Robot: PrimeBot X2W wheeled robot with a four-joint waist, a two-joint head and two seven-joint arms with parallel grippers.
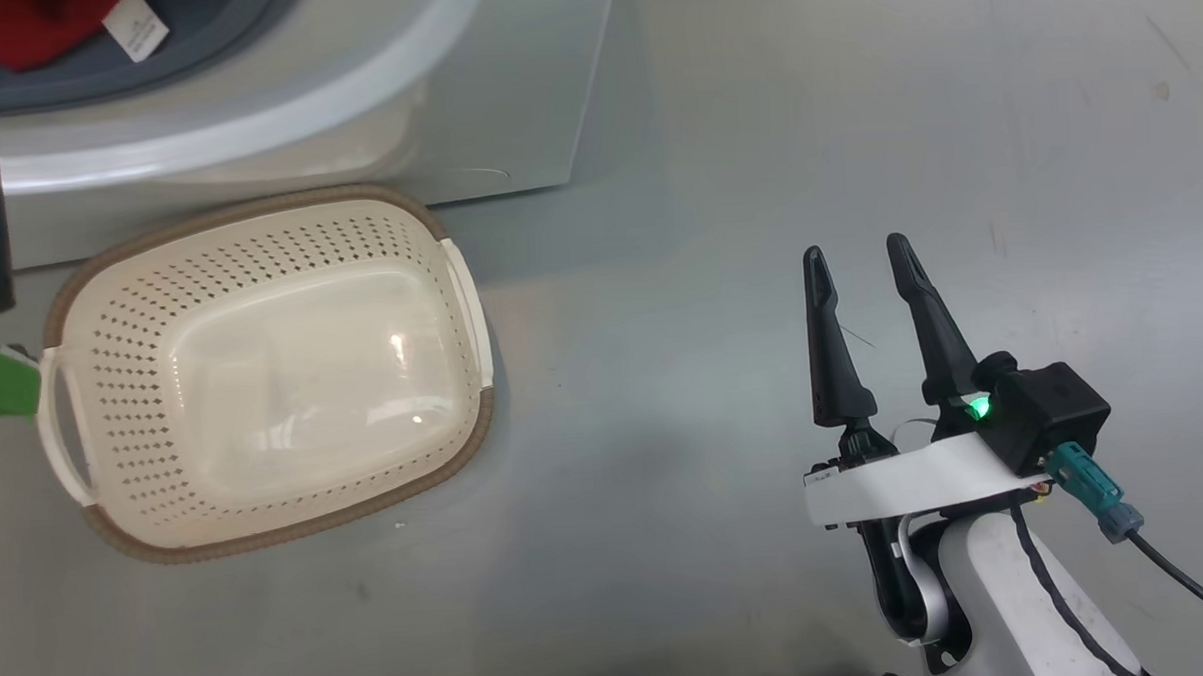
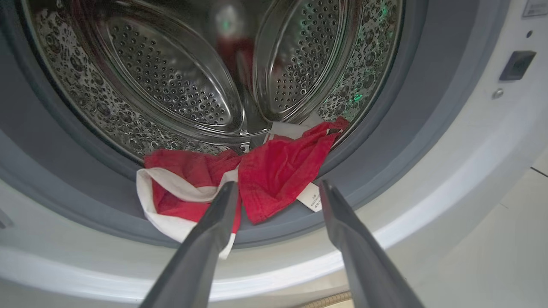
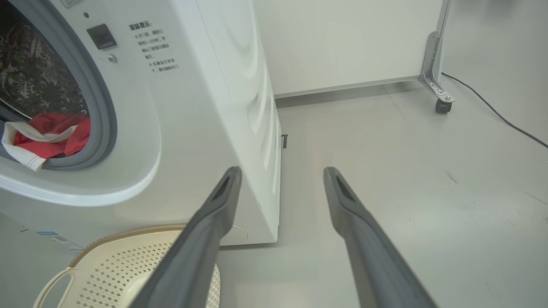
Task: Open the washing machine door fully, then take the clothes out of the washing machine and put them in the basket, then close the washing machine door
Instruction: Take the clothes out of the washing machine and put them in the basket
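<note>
Clothes [image 2: 278, 167]: bright red, white bands, small white label, crumpled on the washing machine [image 2: 471, 149] seal [image 2: 406, 107]. My left claw [image 2: 278, 184]: released, near them. My right claw [image 1: 856, 249]: released.

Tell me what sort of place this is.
Likely a lab or test room staged as a laundry corner rather than a home: a washing machine on a bare grey floor, a white partition on casters behind it, and a basket on the floor in front.
</note>
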